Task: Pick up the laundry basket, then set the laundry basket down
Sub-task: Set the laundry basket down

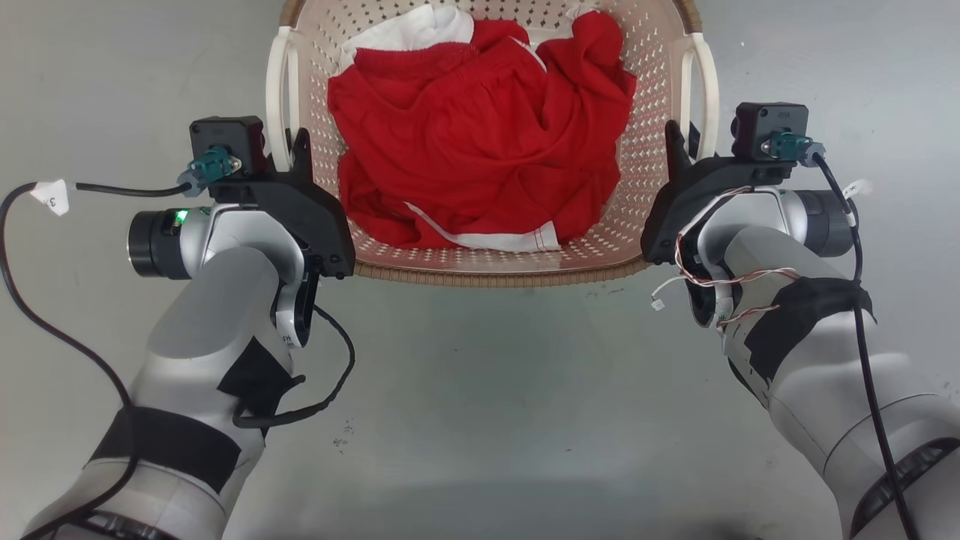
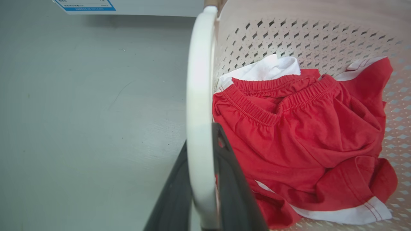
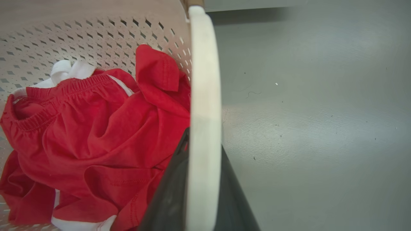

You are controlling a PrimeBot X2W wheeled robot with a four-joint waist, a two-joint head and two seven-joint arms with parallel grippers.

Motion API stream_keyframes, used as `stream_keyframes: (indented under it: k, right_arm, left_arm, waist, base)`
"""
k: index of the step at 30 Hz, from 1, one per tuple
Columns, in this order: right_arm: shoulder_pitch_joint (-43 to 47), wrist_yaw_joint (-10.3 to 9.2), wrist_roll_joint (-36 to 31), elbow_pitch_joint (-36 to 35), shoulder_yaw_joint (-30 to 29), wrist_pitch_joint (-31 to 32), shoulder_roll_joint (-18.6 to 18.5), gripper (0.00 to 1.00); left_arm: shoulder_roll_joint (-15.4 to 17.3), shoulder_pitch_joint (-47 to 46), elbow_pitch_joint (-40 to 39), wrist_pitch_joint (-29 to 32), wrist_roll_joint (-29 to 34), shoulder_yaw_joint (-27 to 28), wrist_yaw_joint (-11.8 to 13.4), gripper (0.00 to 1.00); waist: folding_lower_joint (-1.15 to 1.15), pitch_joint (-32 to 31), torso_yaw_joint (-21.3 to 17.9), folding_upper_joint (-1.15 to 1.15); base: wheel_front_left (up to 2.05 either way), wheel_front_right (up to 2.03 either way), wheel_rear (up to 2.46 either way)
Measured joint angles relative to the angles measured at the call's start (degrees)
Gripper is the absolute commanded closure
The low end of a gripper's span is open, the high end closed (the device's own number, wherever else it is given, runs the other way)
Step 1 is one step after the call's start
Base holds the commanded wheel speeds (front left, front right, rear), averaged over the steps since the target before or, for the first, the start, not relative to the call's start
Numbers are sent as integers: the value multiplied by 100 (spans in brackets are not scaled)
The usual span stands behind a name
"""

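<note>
The laundry basket [image 1: 627,225] is cream-pink with perforated walls and a brown rim, at the top middle of the head view. It holds crumpled red clothes [image 1: 480,135] and a white garment [image 1: 409,30]. My left gripper [image 1: 297,144] is shut on the basket's white left handle [image 1: 279,90]. In the left wrist view that handle [image 2: 199,80] runs between the two dark fingers [image 2: 232,183]. My right gripper [image 1: 679,136] is shut on the white right handle [image 1: 707,75], which in the right wrist view [image 3: 204,80] passes between its fingers [image 3: 167,195]. I cannot tell whether the basket touches the floor.
Grey floor [image 1: 480,390] spreads around the basket on all sides. The base of a white appliance with a blue label [image 2: 85,4] stands beyond the basket's far left corner. Cables hang from both forearms.
</note>
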Motion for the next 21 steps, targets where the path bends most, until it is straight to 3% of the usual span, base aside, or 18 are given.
stream_keyframes:
  k: [2, 3, 4, 5, 6, 7, 8, 21]
  right_arm:
    - [2, 0, -8, 2, 11, -22, -2, 100]
    - [2, 0, -13, 2, 19, -27, -2, 100]
    - [2, 0, -15, 1, 29, -31, -3, 89]
    - [4, 0, -15, 0, 41, -51, -3, 76]
    - [9, 0, -25, 0, 63, -62, -5, 62]
    - [30, 0, -44, 1, 75, -66, -5, 40]
    - [51, 0, -48, 2, 85, -68, -5, 2]
    - [353, 1, -38, -13, 135, -179, -2, 0]
  left_arm:
    - [-7, 1, 36, -25, 5, -7, -5, 100]
    - [-10, 0, 51, -48, 5, -10, -7, 82]
    - [-14, -1, 65, -49, 7, -13, -8, 65]
    - [-27, -2, 96, -47, 8, -19, -8, 55]
    - [-30, -2, 133, -47, 8, -22, -8, 24]
    - [-23, -1, 152, -48, 8, -23, -8, 0]
    - [-20, -1, 174, -67, 8, -24, -8, 0]
    - [-15, 49, 447, -268, 47, -60, -65, 0]
  waist:
    - [0, 25, 4, 0]
    - [0, 33, 5, 0]
    - [0, 40, 7, 0]
    - [0, 45, 8, 0]
    - [1, 49, 9, 1]
    - [1, 50, 10, 1]
    - [2, 49, 10, 1]
    - [1, -286, -12, 0]
  base:
    - [0, 0, 0]
    - [0, 0, 0]
    - [0, 0, 0]
    - [0, 0, 0]
    - [0, 0, 0]
    - [0, 0, 0]
    - [0, 0, 0]
    - [0, 0, 0]
